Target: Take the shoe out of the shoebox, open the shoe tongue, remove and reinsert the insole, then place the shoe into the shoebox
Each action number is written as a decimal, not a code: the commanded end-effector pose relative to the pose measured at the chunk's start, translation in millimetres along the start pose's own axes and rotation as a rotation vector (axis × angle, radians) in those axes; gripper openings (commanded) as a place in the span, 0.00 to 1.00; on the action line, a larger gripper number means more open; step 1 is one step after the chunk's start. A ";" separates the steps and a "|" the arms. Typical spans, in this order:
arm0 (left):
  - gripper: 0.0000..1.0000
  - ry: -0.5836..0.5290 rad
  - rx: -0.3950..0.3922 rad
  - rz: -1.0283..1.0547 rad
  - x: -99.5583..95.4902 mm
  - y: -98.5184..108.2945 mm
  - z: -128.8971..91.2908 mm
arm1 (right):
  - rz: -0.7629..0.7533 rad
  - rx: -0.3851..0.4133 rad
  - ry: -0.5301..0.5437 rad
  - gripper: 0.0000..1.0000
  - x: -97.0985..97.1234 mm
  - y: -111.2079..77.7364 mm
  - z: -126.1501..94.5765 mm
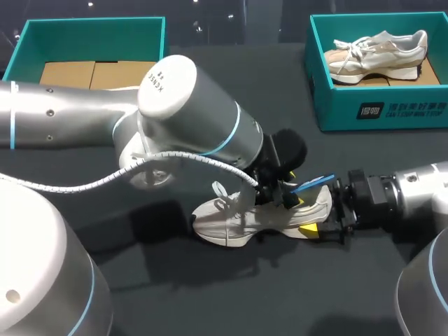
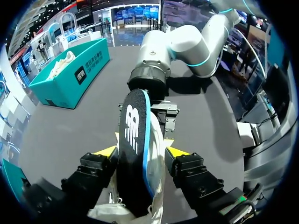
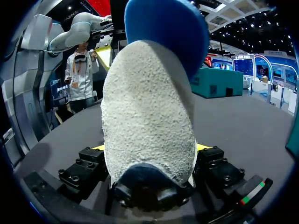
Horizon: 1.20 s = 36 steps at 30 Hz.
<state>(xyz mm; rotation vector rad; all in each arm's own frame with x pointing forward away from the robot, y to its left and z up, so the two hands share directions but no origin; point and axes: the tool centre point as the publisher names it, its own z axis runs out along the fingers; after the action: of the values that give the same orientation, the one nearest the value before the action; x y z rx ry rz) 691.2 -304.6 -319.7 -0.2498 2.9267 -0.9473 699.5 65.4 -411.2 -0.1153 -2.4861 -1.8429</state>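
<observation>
A cream sneaker (image 1: 238, 220) sits upright on the black table, toe toward my left. Its blue-edged insole (image 1: 313, 184) sticks out of the collar. My left gripper (image 1: 283, 192) hangs over the shoe's opening. In the left wrist view the insole (image 2: 133, 154) stands between the fingers of the left gripper (image 2: 141, 151), which is closing. My right gripper (image 1: 318, 218) is at the heel. In the right wrist view its two fingers press the heel (image 3: 149, 116) from both sides, with the insole (image 3: 168, 28) rising beyond the right gripper (image 3: 150, 148).
A teal shoebox (image 1: 378, 112) at the back right holds a second sneaker (image 1: 378, 52). Another teal box (image 1: 91, 31) at the back left shows only its cardboard floor. My left arm's bulky elbow (image 1: 182, 112) spans the table's middle.
</observation>
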 end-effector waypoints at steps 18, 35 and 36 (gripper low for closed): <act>0.00 -0.041 0.075 -0.030 -18.5 -17.6 2.7 | 0.000 0.002 0.000 0.00 0.8 0.2 1.2; 0.37 -0.010 0.119 -0.038 -17.2 -19.6 18.3 | 0.000 0.002 0.000 0.00 0.8 0.2 1.2; 0.37 -0.013 0.125 -0.039 -16.6 -19.0 18.6 | 0.000 0.002 0.000 0.00 0.8 0.2 1.2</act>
<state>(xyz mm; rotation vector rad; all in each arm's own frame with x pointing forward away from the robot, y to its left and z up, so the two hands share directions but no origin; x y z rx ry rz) 710.2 -326.3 -314.7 -0.3130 2.8492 -1.0937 699.4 65.4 -411.2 -0.1153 -2.4860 -1.8430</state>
